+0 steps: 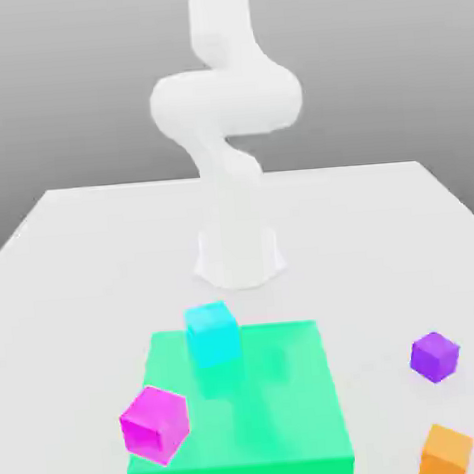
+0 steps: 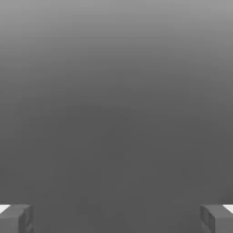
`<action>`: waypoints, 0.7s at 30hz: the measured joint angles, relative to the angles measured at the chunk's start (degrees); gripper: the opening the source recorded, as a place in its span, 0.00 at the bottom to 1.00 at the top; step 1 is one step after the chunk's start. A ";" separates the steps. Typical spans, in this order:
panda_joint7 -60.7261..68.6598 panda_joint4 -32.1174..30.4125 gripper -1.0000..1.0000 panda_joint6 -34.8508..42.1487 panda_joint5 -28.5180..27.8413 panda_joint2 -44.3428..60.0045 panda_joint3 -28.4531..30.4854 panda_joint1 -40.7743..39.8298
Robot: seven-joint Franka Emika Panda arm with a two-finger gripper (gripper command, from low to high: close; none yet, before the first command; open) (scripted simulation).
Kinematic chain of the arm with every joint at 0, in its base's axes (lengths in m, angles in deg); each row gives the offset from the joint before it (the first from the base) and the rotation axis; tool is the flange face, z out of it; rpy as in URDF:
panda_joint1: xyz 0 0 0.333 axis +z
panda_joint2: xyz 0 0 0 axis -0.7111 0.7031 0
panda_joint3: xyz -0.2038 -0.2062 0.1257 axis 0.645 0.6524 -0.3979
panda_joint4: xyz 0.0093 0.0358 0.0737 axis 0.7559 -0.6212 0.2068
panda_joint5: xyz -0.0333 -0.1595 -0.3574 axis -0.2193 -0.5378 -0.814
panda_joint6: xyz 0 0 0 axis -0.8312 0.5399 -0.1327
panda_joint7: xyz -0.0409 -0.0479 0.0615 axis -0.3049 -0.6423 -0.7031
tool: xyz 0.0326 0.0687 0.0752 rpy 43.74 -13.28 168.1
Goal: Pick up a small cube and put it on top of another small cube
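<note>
Orange cube on the white table, at the near edge on the exterior view's right, free of any grasp. Purple cube just behind it, apart. Green slab at centre foreground, carrying a cyan cube at its far edge; magenta cube tilted at the slab's left edge. White arm rising behind the slab. Hand view: gripper with fingers spread wide apart, nothing between them, against a grey backdrop.
</note>
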 joint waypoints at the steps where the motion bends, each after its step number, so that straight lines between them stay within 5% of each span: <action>1: 1.10 0.03 0.50 -0.68 0.07 2.26 -0.06 0.75; 21: 20.06 0.63 0.50 -13.24 -0.51 43.99 -4.56 12.14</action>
